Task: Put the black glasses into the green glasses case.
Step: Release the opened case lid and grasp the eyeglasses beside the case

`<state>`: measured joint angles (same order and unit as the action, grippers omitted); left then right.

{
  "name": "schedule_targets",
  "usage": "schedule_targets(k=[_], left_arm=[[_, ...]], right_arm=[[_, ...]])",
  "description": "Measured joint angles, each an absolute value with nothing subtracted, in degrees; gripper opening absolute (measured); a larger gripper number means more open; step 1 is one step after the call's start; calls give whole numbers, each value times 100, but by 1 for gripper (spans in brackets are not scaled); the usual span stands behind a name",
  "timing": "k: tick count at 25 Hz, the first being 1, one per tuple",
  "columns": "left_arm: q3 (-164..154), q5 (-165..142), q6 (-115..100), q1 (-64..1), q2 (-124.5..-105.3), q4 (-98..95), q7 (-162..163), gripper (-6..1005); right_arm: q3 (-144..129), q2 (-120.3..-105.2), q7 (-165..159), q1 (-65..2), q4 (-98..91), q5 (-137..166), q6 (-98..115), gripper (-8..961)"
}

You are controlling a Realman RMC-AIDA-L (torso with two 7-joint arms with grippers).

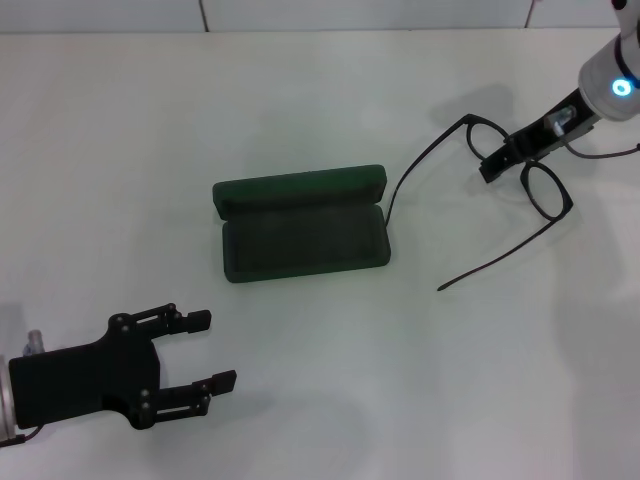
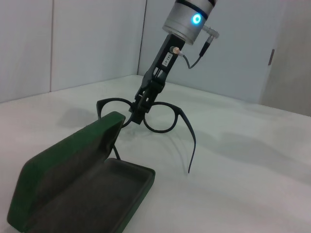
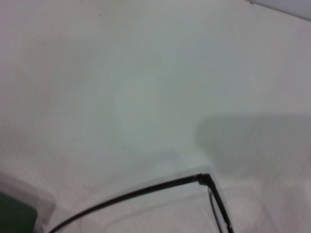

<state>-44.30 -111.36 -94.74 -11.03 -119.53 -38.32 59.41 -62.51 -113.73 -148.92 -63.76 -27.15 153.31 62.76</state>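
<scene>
While the green glasses case [image 1: 300, 222] lay open near the middle of the white table [image 1: 120, 120], its lid tipped back on the far side and its dark lining bare, the right gripper [image 1: 497, 160] was closing around the bridge of the black glasses [image 1: 500, 190], off to the case's right. Both temple arms were unfolded; one curved toward the case's right end and the other trailed toward the robot. Nothing lay between glasses and case. The left gripper [image 1: 218, 350] sat low on the near left, fingers spread apart, holding nothing.
</scene>
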Motion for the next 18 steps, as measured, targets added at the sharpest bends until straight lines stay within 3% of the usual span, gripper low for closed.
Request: schedule_targets(k=[9, 14, 18], left_arm=[[-4430, -11134, -9474, -1119, -11953, -3823, 5941, 773], [-4430, -11134, -9474, -1131, -11953, -3822, 5941, 773], [-4430, -11135, -9474, -1179, -11952, -3775, 5941, 773]], right_arm=[[-6484, -11376, -15141, -6360, -2773, 15342, 6224, 735], [-6486, -11380, -15134, -6349, -2760, 15346, 6235, 430], [-6484, -11382, -15132, -6328, -2790, 15346, 6250, 296]])
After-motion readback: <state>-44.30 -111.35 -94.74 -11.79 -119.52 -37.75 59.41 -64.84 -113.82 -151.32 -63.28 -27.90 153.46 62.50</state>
